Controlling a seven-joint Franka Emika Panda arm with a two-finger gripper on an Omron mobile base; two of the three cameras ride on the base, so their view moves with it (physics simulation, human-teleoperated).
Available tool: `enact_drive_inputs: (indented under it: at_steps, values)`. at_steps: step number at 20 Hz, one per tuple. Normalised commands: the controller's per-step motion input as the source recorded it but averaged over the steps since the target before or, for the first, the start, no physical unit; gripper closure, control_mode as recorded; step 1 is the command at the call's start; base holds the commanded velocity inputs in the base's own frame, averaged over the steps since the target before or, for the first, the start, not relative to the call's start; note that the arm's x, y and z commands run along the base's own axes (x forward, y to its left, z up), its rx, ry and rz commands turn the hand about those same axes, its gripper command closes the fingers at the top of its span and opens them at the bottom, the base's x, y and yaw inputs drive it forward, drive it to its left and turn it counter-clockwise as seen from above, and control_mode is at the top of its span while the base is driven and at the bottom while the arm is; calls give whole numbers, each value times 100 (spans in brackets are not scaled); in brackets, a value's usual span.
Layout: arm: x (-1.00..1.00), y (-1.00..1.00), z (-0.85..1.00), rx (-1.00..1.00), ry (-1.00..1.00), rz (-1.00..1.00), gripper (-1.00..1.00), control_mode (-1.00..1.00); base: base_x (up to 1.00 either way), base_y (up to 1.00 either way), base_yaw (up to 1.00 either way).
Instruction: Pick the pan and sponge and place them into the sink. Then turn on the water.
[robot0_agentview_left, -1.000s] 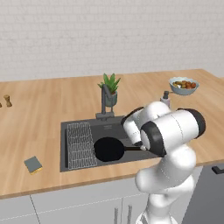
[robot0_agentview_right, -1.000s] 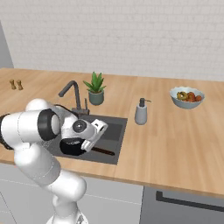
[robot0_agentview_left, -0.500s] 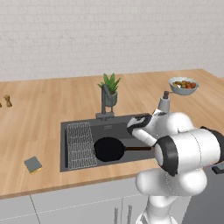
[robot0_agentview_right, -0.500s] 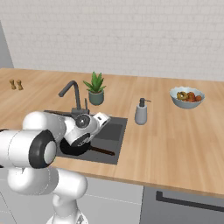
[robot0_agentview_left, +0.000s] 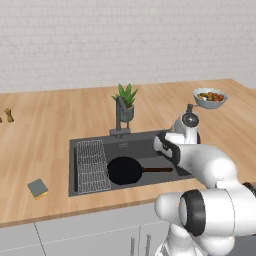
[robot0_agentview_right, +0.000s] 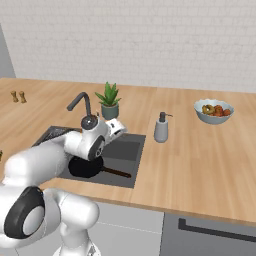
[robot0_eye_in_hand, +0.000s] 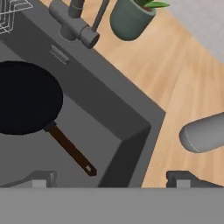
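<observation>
Fingers: in your hand view the two dark fingertips (robot0_eye_in_hand: 41, 178) stand wide apart at the bottom edge, and you have nothing between them.
Gripper: you see it (robot0_agentview_left: 165, 146) over the right part of the basin, above the pan's handle and clear of it; from the right base it (robot0_agentview_right: 116, 127) sits just in front of the plant.
Pan: the pan (robot0_agentview_left: 125, 170) lies flat on the sink floor, its handle pointing right toward the basin's right wall; your hand view shows the black disc (robot0_eye_in_hand: 25, 97) with the handle running down to the corner.
Sink: the sink (robot0_agentview_left: 142, 148) is a dark grey recess set into the counter, with the wire rack (robot0_agentview_left: 93, 166) lying along its left side, just beside the pan.
Faucet: the faucet (robot0_agentview_left: 120, 119) stands upright at the back rim; you cannot tell any stream from it.
Sponge: the sponge (robot0_agentview_left: 38, 188) lies on the counter left of the sink, well apart from the basin, near the front edge.
Counter: the counter (robot0_agentview_left: 50, 135) is light wood and runs the full width, over grey cabinet fronts (robot0_agentview_left: 85, 235).
On the counter: the potted plant (robot0_agentview_right: 109, 100) sits behind the faucet, the soap dispenser (robot0_agentview_right: 161, 128) right of the sink, the bowl (robot0_agentview_right: 214, 110) of fruit farther right, and two small shakers (robot0_agentview_right: 18, 96) at far left.
Wall: the wall (robot0_agentview_left: 125, 40) behind is white brick.
</observation>
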Motion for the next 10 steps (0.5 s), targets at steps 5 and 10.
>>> enact_drive_inputs:
  at_steps: [5,10]
  values:
    - [-17,0,97,24,19,-21,-100,-100,0,0,0]
    - [-45,1,73,30,22,-22,-100,-100,0,0,0]
